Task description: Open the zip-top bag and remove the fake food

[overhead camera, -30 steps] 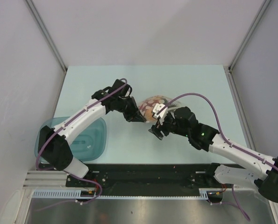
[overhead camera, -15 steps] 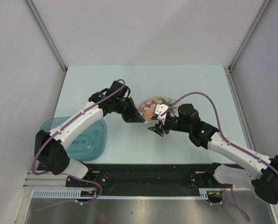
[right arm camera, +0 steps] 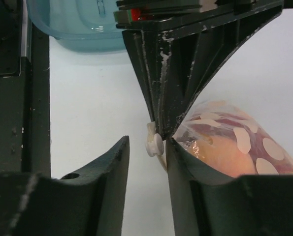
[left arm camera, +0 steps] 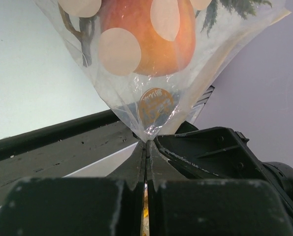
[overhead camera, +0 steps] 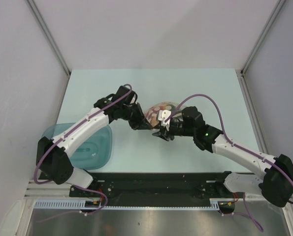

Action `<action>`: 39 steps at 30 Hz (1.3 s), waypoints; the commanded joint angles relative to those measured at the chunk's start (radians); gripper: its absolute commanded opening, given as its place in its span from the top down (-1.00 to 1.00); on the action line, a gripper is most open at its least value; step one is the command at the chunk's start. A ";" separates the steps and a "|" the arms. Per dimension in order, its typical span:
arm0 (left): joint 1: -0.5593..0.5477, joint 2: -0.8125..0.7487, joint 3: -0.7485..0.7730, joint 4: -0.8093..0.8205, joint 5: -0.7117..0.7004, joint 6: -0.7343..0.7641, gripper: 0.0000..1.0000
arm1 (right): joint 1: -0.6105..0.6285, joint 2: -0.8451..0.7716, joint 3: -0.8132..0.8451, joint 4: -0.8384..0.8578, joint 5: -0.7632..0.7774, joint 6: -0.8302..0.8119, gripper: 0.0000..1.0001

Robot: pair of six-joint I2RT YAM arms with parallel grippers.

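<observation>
Above the worktop [overhead camera: 195, 83], pinching the bag [left arm camera: 151, 59] corner with the left tool [left arm camera: 146, 145], holding the right tool [right arm camera: 146, 142] spread around its white slider [right arm camera: 153, 144].

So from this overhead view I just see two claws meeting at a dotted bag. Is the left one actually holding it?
Observer: Yes. The left wrist view shows the left claw shut on a corner of the zip-top bag.
Visitor: And the right one?
Observer: The right claw is open, with a small white tab between its fingers.
Visitor: What's in the bag?
Observer: An orange toy fruit, seen through the clear plastic.
</observation>
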 commanded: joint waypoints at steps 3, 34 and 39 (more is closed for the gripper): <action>-0.004 -0.033 0.000 0.044 0.044 -0.023 1.00 | 0.006 -0.002 0.036 0.076 0.025 -0.026 0.33; 0.039 -0.199 -0.090 0.414 0.125 0.637 0.28 | -0.132 -0.055 0.177 -0.261 -0.039 -0.067 1.00; 0.035 -0.291 -0.236 0.558 0.115 0.858 0.22 | -0.226 0.023 0.290 -0.373 -0.220 -0.026 1.00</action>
